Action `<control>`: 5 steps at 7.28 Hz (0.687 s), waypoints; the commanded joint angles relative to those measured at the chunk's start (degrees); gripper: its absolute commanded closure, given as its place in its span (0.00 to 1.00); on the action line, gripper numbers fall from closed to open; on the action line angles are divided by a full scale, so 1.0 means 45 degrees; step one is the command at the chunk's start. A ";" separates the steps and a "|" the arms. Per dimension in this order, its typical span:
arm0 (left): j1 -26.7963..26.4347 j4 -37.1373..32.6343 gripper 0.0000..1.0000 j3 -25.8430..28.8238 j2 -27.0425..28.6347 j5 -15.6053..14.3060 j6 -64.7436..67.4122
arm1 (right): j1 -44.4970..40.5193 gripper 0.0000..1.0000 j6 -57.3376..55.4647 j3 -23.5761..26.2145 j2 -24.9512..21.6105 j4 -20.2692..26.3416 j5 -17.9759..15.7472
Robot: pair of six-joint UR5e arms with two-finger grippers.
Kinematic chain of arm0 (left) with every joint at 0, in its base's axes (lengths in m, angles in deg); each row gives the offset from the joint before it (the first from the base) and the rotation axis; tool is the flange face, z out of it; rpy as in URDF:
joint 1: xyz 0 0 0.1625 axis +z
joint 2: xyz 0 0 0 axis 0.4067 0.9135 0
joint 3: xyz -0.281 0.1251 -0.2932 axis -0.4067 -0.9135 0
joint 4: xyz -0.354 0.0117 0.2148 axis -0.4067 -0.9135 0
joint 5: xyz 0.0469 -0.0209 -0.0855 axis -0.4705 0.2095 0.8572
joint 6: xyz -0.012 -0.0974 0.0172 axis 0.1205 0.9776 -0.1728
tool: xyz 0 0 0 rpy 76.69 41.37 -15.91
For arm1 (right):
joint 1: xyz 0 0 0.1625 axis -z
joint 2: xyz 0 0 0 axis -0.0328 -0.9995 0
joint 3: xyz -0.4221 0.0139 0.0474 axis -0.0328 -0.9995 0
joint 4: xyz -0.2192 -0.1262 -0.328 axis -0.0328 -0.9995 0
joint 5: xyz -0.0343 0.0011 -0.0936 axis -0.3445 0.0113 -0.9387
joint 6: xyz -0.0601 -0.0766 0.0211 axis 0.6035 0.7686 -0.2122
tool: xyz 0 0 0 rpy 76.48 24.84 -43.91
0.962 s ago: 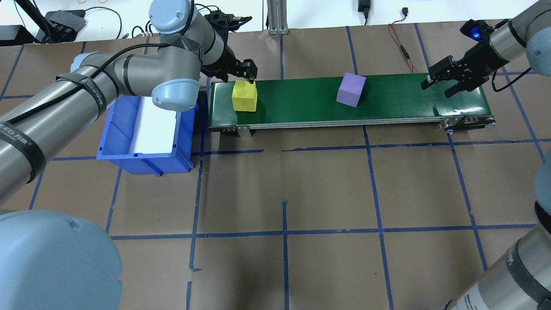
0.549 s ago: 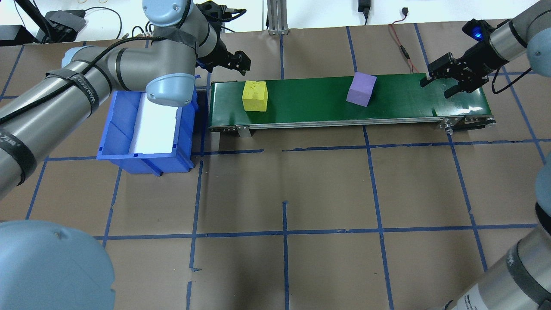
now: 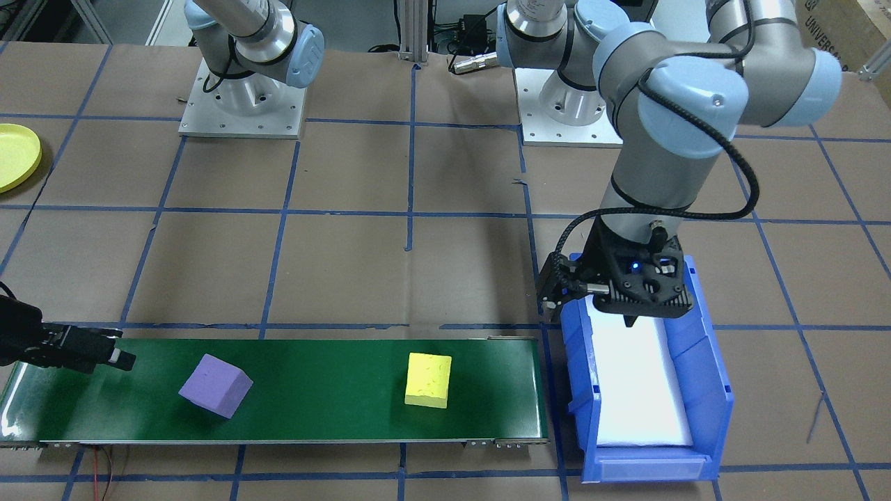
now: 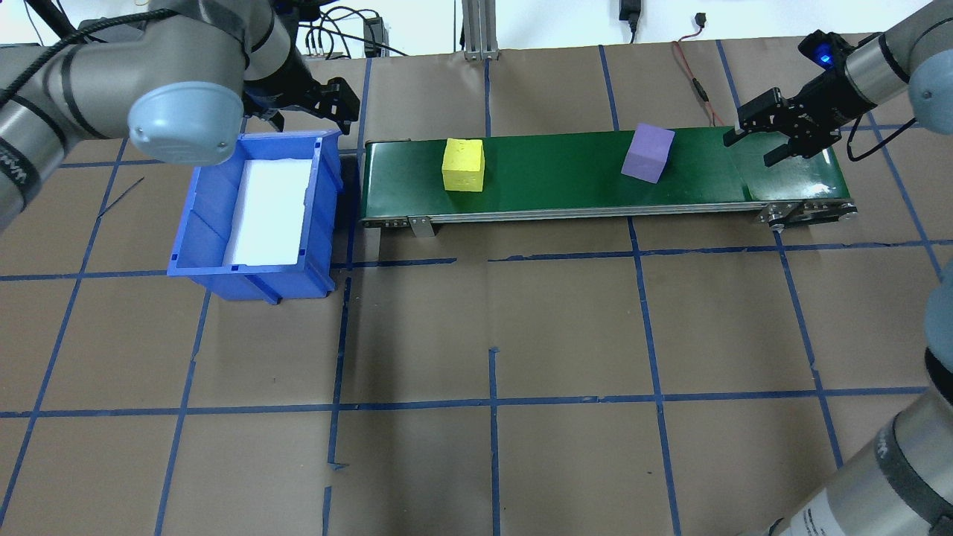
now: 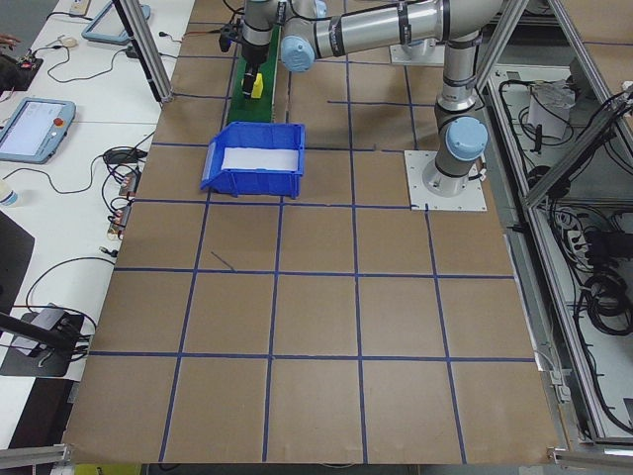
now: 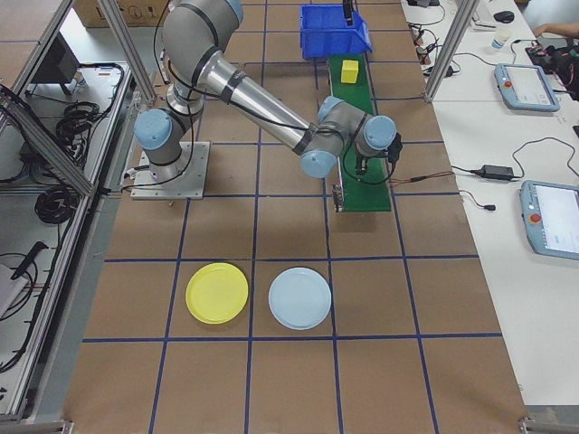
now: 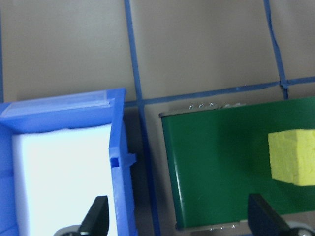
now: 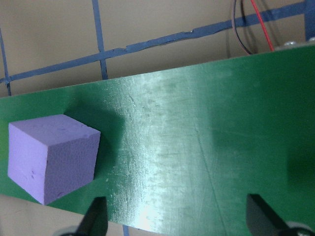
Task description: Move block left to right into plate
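Observation:
A yellow block rides on the left part of the green conveyor belt. A purple block sits tilted further right on the belt. My left gripper hangs open and empty above the gap between the blue bin and the belt's left end; in the left wrist view the yellow block lies off to the right. My right gripper is open above the belt's right end, with the purple block a short way off. The yellow plate lies on the table far to my right.
The blue bin has a white liner and nothing else inside. A light blue plate lies beside the yellow one. Cables run behind the belt. Brown paper with blue tape lines covers the table.
My left gripper has pulled away from the yellow block, leftward to the bin's far corner. Both blocks have travelled right along the belt. The right gripper has hardly moved.

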 commanded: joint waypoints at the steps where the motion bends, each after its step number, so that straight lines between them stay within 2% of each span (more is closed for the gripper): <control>1: 0.0798 -0.2721 0.00 -0.0004 -0.1665 0.0028 -0.0023 | 0.0000 0.00 -0.0080 0.0004 0.0044 -0.0009 0.0004; 2: 0.0957 -0.3758 0.00 0.0131 -0.2428 0.0028 -0.0023 | 0.0000 0.00 -0.0100 0.0005 0.0064 -0.0009 0.0004; 5: 0.0900 -0.4158 0.00 -0.0061 -0.2963 0.0126 -0.0004 | 0.0000 0.00 -0.0469 -0.0073 0.0064 -0.0048 0.0004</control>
